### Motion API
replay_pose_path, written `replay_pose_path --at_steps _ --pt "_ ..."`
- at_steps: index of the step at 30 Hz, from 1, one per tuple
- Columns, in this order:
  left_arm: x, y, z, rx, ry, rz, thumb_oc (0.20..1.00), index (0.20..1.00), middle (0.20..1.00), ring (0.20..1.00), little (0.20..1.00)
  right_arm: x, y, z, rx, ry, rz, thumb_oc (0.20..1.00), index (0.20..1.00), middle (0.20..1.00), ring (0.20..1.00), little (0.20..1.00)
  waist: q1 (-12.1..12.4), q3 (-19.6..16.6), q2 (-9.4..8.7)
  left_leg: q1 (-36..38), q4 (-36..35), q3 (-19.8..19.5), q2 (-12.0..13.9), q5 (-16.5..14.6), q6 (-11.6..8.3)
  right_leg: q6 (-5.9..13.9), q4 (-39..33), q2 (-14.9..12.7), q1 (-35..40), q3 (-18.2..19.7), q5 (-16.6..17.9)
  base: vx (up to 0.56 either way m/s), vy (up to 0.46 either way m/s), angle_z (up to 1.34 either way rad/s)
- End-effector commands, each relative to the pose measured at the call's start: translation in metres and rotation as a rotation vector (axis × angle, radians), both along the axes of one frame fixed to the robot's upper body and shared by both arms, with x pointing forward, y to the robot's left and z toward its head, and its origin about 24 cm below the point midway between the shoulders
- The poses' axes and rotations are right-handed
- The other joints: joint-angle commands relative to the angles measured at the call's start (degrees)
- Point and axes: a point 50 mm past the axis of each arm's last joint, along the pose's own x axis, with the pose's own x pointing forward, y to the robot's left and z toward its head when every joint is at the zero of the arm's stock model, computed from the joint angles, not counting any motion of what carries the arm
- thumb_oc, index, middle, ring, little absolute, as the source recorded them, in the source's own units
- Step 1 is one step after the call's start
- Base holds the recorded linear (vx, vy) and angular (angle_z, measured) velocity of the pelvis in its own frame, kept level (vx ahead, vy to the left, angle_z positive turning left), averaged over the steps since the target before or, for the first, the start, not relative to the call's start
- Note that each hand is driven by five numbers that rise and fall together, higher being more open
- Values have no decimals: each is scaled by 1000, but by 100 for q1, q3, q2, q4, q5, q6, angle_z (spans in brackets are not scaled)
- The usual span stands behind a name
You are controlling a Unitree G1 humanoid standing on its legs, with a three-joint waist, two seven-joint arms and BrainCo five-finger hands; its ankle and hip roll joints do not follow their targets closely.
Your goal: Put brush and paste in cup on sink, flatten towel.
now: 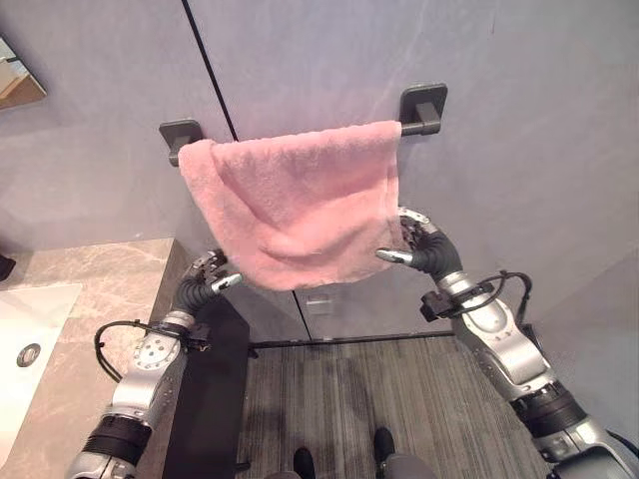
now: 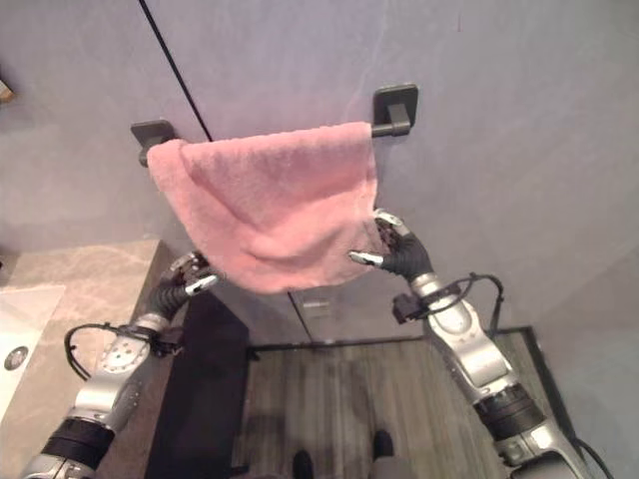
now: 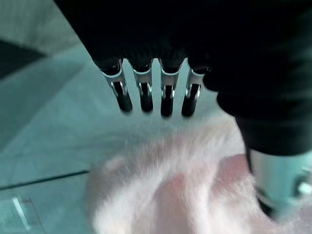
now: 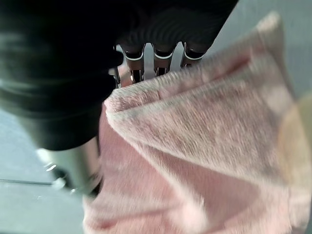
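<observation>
- Pink towel [image 1: 295,200] hangs bunched over the dark wall bar [image 1: 423,108], above the floor, beside the sink counter [image 1: 100,289].
- Right hand [image 1: 419,244]: fingers opening at the towel's lower right edge.
- Left hand [image 1: 205,279] at the lower left corner: fingers straight, released.

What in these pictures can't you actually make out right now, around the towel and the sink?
- Towel bar: its middle is hidden under the pink towel.
- Right hand: its fingertips are behind the towel edge in the right wrist view, so its grip is unclear.
- Left hand: contact with the towel is blurred in its wrist view.
- Sink: cut off by the eye view's left edge.
</observation>
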Motion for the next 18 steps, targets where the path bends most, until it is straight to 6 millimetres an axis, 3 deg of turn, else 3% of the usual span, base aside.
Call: replay_pose_path --at_steps 1,2,3,4,10,18 --pt "-7 44 46 322 -137 83 1000 1000 1000 1000 1000 -8 -16 26 -121 -174 -95 1000 1000 1000 1000 1000 -15 -277 -498 284 292 151 -406 -421 92 565 -853 -482 201 391 583 0 0 0" --pt "-8 44 46 323 -136 84 1000 1000 1000 1000 1000 -8 -16 26 -121 -173 -94 1000 1000 1000 1000 1000 -17 -278 -500 288 292 152 -405 -422 92 565 -852 -482 204 392 582 0 0 0" --pt "-13 50 62 432 -199 115 1000 1000 1000 1000 1000 -11 -25 31 -149 -208 -135 1000 1000 1000 1000 1000 -33 -290 -494 304 291 159 -399 -437 91 564 -855 -474 212 396 568 0 0 0" --pt "-15 52 65 435 -222 132 1000 1000 1000 1000 1000 -13 -26 35 -137 -223 -138 1000 1000 1000 1000 1000 -49 -300 -491 307 287 167 -398 -438 90 566 -857 -470 215 398 563 0 0 0" --pt "-14 47 81 355 -318 153 1000 1000 1000 1000 1000 -23 -27 47 -84 -263 -97 1000 1000 1000 1000 1000 -87 -319 -498 310 286 173 -404 -445 90 562 -854 -458 215 426 552 0 0 0" --pt "7 25 95 226 -394 99 1000 1000 1000 1000 1000 -11 -20 51 -8 -232 -38 1000 1000 1000 1000 1000 -105 -309 -519 301 245 217 -383 -405 74 557 -880 -429 166 457 590 0 0 0"
